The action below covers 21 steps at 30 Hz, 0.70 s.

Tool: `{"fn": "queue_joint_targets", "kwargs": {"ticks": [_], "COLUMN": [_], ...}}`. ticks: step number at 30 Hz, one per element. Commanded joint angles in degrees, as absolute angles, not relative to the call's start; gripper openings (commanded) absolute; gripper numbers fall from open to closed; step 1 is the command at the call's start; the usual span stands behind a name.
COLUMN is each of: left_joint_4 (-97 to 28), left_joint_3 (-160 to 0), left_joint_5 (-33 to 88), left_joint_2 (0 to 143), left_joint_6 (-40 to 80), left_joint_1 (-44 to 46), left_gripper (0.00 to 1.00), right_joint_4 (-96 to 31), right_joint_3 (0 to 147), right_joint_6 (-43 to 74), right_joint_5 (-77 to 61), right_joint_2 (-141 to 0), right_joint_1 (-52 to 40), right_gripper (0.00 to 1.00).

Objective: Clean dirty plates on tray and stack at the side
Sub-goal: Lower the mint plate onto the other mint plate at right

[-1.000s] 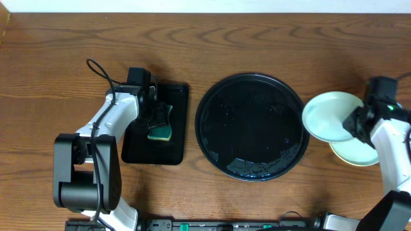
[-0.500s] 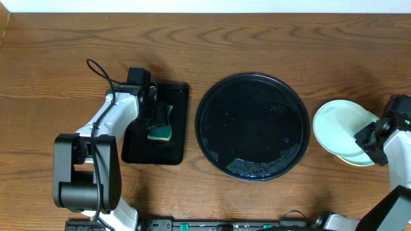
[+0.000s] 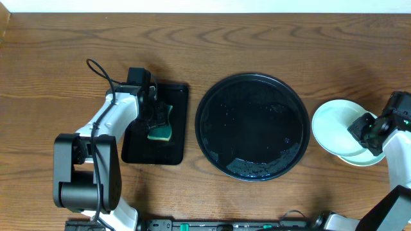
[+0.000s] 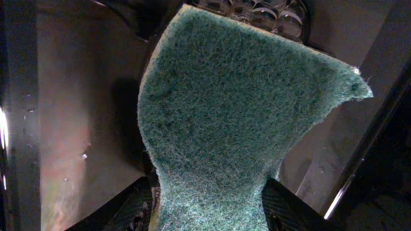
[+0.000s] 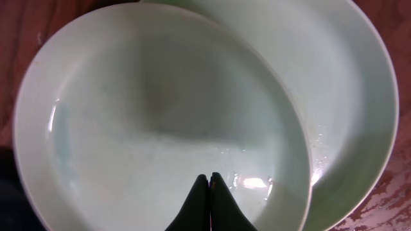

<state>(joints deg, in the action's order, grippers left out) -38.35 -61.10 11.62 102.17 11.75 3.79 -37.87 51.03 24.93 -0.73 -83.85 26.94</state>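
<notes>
Right gripper tips together over stacked plates; you see this only from the wrist. Left gripper clamps sponge.

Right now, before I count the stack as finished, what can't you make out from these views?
Overhead: the right gripper covers the stack's right side; two plates show, a third cannot be confirmed.
Right wrist: the top plate has its near edge cut off by the frame; whether the shut fingertips touch it is unclear.
Left wrist: the sponge fills the view, hiding whether it touches the rectangular tray.
</notes>
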Motion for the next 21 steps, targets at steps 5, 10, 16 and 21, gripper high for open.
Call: {"fn": "queue_joint_targets", "kwargs": {"ticks": [5, 10, 16, 21], "left_joint_4": [-38.35, -38.35, -38.35, -38.37], "left_joint_3": [-60.42, -60.42, -60.42, -60.42], "left_joint_5": [10.41, 10.41, 10.44, 10.44], "left_joint_2": [102.76, 102.76, 102.76, 102.76], "left_joint_6": [11.20, 11.20, 11.20, 11.20], "left_joint_1": [3.55, 3.55, 3.55, 3.55], "left_gripper": [0.56, 0.56, 0.56, 0.56], "right_joint_4": [-35.94, -33.78, -34.48, -34.06], "right_joint_3": [46.74, 42.44, 41.74, 41.76], "right_joint_6": [23.73, 23.75, 27.88, 30.46], "right_joint_5": [3.64, 6.52, 13.50, 13.52], "right_joint_2": [-83.70, -83.70, -83.70, -83.70], "right_joint_1": [26.68, 26.70, 27.66, 29.82], "right_gripper": [0.01, 0.01, 0.01, 0.02]}}
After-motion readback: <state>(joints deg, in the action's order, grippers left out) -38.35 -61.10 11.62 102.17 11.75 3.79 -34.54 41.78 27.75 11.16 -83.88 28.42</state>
